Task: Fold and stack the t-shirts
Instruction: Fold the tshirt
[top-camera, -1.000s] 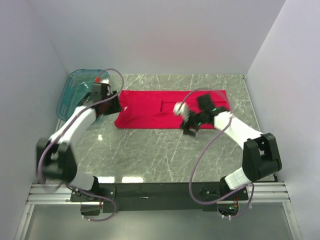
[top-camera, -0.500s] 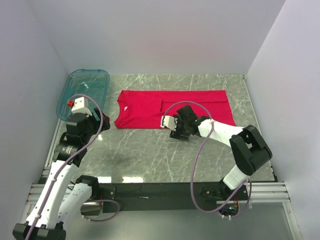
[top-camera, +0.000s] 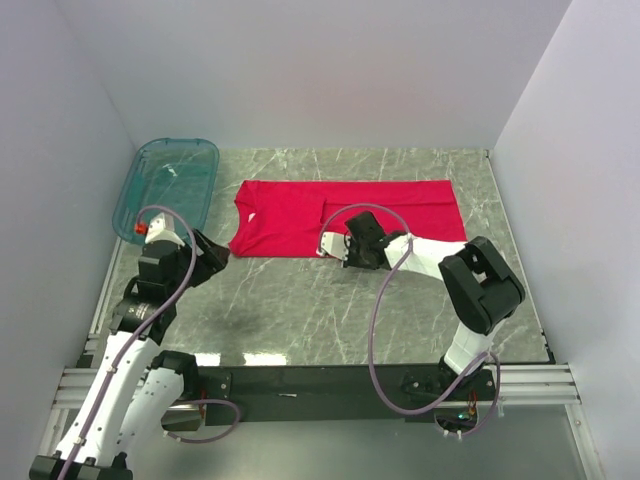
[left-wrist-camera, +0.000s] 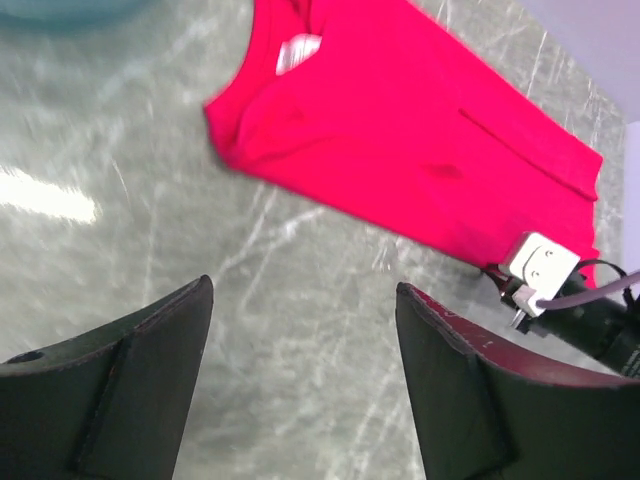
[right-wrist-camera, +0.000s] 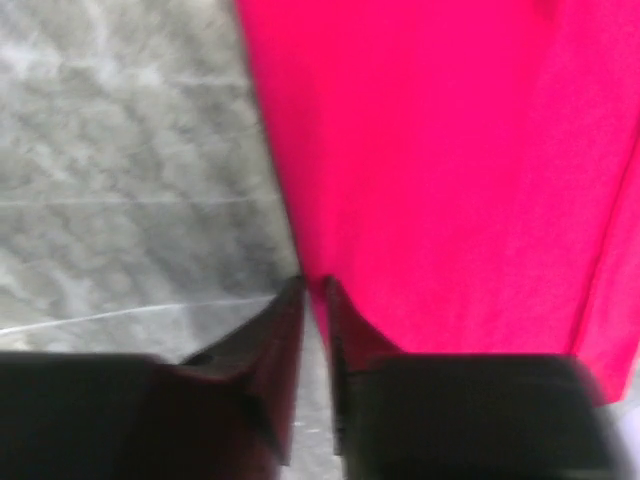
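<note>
Nearest the bases, the left gripper hangs over the bare table, jaws spread wide and holding nothing. The shirt's collar end lies apart from it, at about 2 o'clock. Further in, the right gripper sits at the near hem of the red t-shirt, fingers all but together (whether cloth is nipped, I cannot tell), with the cloth spreading toward 12 o'clock. The shirt lies flat, long axis 9 to 3, collar at 9. The right arm is plainly nearer the shirt. The teal tub stands farthest, at 10 o'clock.
</note>
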